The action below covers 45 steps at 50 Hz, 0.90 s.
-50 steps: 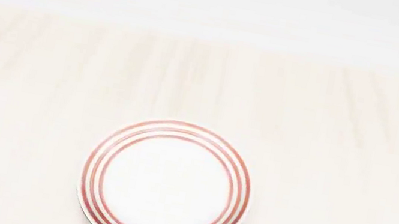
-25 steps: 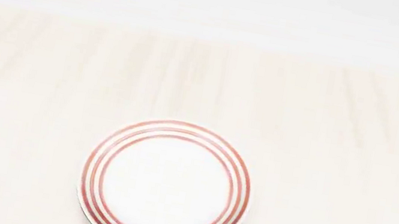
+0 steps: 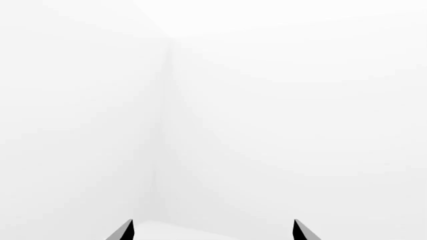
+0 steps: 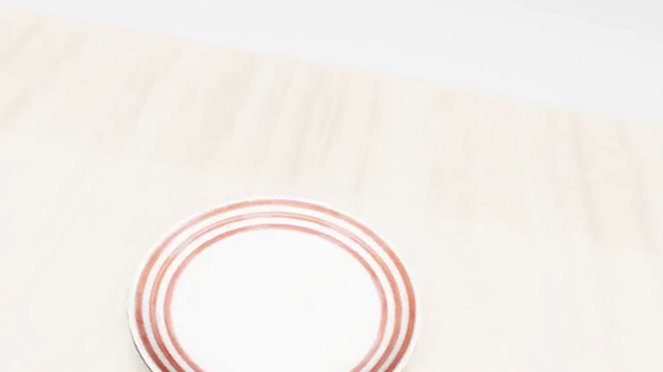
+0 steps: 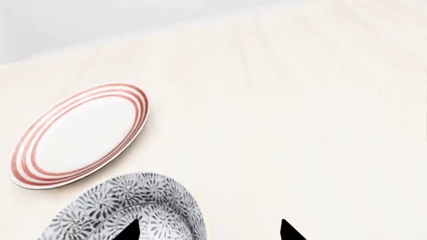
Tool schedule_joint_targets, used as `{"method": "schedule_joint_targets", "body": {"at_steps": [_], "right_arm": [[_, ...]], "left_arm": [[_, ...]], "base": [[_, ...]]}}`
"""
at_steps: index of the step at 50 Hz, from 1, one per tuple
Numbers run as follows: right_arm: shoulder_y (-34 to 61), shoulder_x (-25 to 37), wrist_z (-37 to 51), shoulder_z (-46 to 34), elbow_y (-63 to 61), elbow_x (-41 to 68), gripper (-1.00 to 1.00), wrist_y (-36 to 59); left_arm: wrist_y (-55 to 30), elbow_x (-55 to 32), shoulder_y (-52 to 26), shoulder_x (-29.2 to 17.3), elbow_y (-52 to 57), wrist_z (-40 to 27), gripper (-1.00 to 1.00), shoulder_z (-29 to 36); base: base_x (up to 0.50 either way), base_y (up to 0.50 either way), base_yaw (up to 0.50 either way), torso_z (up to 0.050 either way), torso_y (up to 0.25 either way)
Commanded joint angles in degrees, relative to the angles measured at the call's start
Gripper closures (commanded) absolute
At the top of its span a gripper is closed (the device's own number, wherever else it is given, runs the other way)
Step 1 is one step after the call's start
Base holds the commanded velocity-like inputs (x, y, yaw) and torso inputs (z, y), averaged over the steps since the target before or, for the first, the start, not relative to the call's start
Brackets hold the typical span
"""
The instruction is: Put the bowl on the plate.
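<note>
The plate (image 4: 274, 308), white with three red rings, lies on the pale wooden table near the front edge of the head view, with nothing on it. It shows again in the right wrist view (image 5: 79, 135). Close beside it stands the bowl (image 5: 130, 210), grey and speckled; the head view does not show it. My right gripper (image 5: 208, 231) is open above the table: one fingertip (image 5: 130, 231) shows over the bowl's rim, the other over bare wood. My left gripper (image 3: 212, 231) is open, faces blank white walls and holds nothing. Neither gripper appears in the head view.
The light wooden table (image 4: 540, 231) stretches wide around the plate and ends at a white wall at the back. In the left wrist view only a white corner of the room shows.
</note>
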Motion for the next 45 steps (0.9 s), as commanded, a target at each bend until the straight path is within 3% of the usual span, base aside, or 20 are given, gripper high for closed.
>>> {"method": "schedule_joint_targets", "body": {"at_steps": [1, 45], "right_arm": [[1.0, -0.6, -2.0, -3.3, 2.1, -4.6, -1.0, -0.7], [4.0, -3.0, -9.0, -17.5, 7.8, -16.7, -1.0, -4.9]], "left_arm": [[0.0, -0.3, 0.2, -0.4, 0.1, -0.3, -1.0, 0.0], [0.3, -0.9, 0.9, -1.6, 0.3, -1.5, -1.0, 0.2]], "base": [[0.0, 0.0, 0.0, 0.0, 0.0], [0.0, 0.0, 0.0, 0.0, 0.0]]}}
